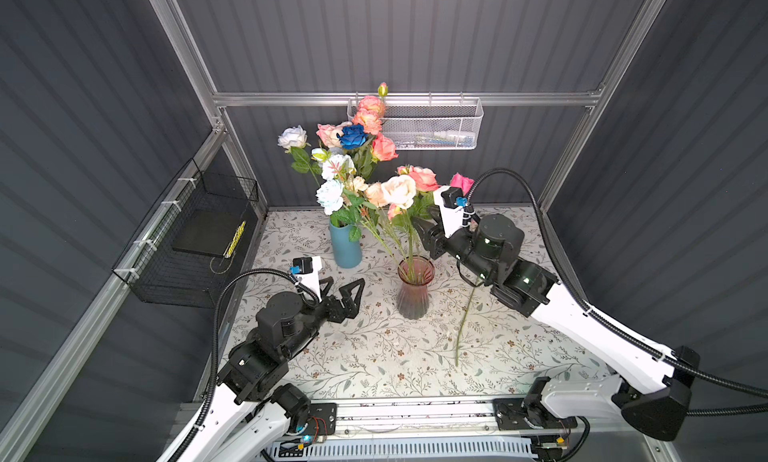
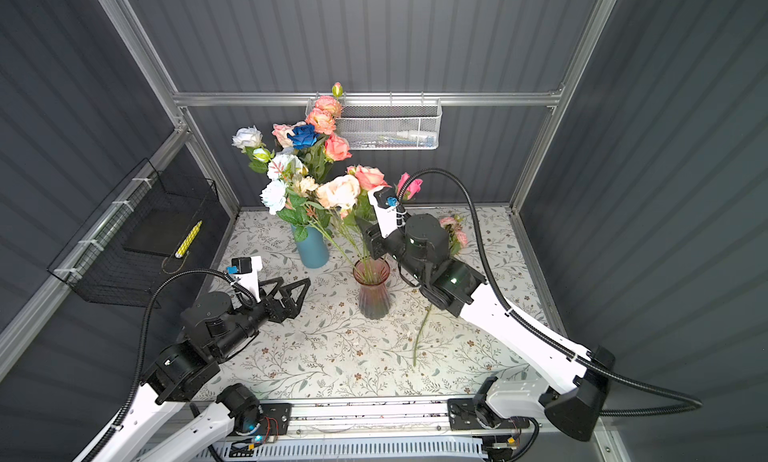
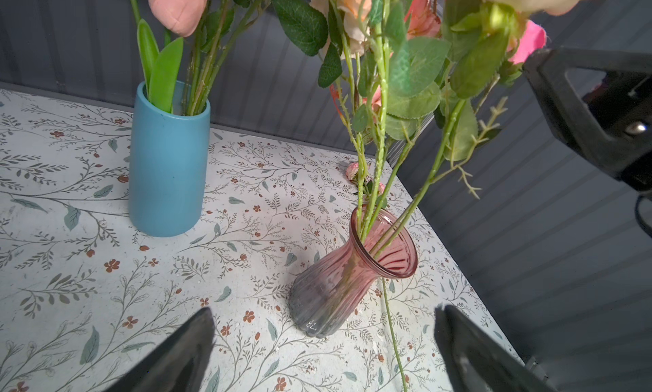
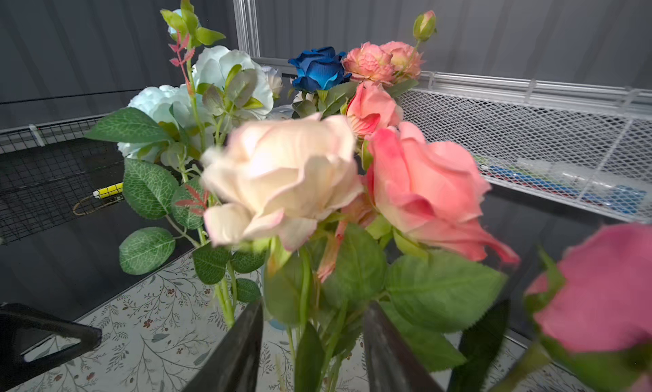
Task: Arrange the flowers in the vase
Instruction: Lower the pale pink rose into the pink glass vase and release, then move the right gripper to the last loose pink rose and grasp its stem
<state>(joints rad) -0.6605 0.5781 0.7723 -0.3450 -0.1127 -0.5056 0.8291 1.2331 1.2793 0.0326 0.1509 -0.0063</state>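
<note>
At lower left, left gripper is hanging spread wide, empty; right gripper is straddling stems of flowers, jaws apart; vase base marking unreadable.

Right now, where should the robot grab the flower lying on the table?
Pinch its bare green stem midway along the exposed part, from straight above, jaws across it: it lies flat, and its head end is under the right arm.
</note>
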